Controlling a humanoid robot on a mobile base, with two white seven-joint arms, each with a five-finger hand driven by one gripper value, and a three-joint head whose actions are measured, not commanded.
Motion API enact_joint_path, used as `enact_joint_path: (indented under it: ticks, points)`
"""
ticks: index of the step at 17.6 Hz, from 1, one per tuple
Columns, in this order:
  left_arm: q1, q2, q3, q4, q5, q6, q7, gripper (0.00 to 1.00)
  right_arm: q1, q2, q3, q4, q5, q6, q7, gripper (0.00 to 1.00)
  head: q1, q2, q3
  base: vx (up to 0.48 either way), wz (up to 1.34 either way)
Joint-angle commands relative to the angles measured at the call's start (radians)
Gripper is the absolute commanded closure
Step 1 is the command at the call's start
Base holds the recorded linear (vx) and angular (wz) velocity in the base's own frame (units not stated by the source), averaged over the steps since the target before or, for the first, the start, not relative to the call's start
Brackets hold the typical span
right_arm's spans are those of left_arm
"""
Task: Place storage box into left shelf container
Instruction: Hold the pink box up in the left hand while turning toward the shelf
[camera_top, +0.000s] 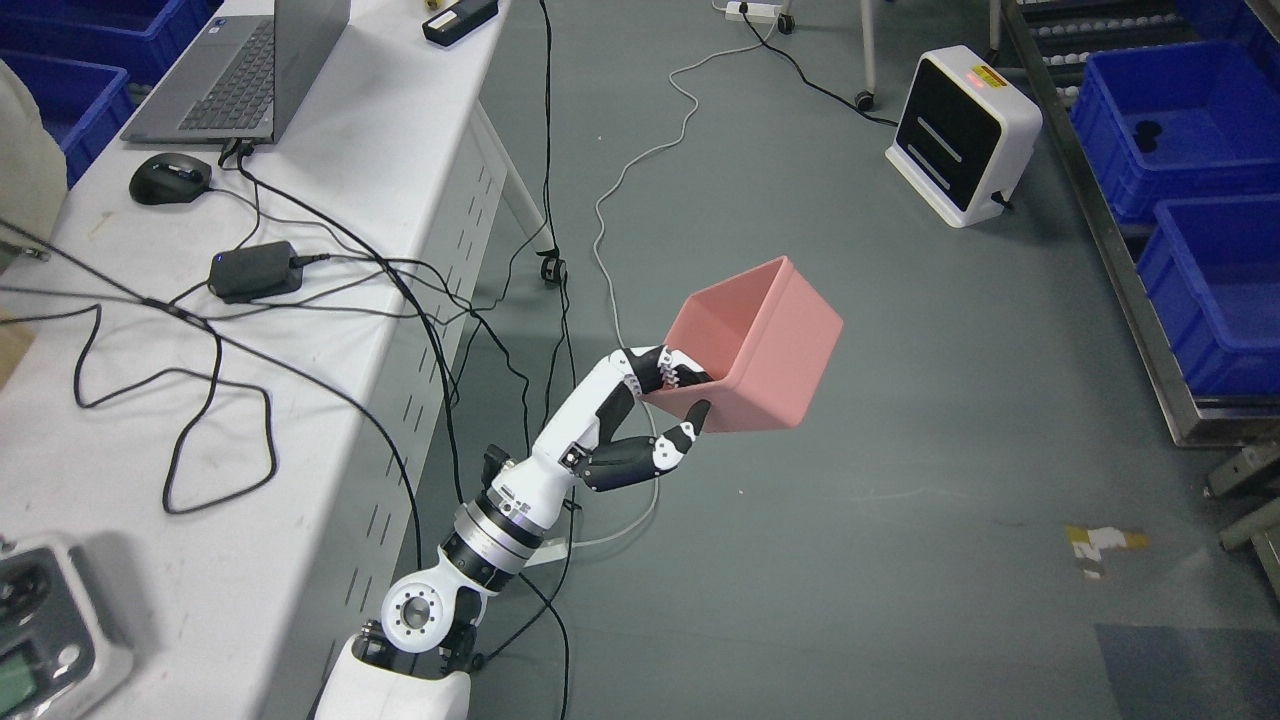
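Observation:
A pink open-topped storage box (765, 345) is held in the air above the grey floor, tilted with its opening facing up and left. My left hand (672, 405) is shut on the box's near rim, fingers over the edge and thumb under the wall. The left arm (500, 530) comes up from the bottom edge left of the middle. Blue shelf containers (1190, 125) sit on a metal rack at the right edge, well to the right of the box. The right arm is out of view.
A long white table (330, 300) runs along the left with a laptop (240, 70), mouse (170, 178), power brick (255, 270) and several cables. A white and black device (960, 135) stands on the floor at upper right. More blue bins (60, 50) are at upper left.

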Motion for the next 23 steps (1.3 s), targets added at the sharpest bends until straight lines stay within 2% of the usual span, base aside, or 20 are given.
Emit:
enact_joint_path:
  ticks: [1,13,23]
  points:
    - [0.003,0.017,-0.054,0.001,0.001,-0.001,0.0,0.99,0.008,-0.017,0.0,-0.017,-0.003,-0.001,-0.001,0.0,0.0,0.0,0.0,0.512,-0.05]
    - [-0.005,0.017,-0.066,0.003,0.005,0.011,-0.011,0.99,0.008,-0.017,0.0,-0.017,-0.003,-0.001,-0.001,0.0,0.0,0.0,0.0,0.41,-0.52]
    - [-0.005,0.017,-0.061,0.003,0.005,0.014,-0.011,0.99,0.008,-0.017,0.0,-0.017,-0.003,-0.001,-0.001,0.0,0.0,0.0,0.0,0.124,-1.49]
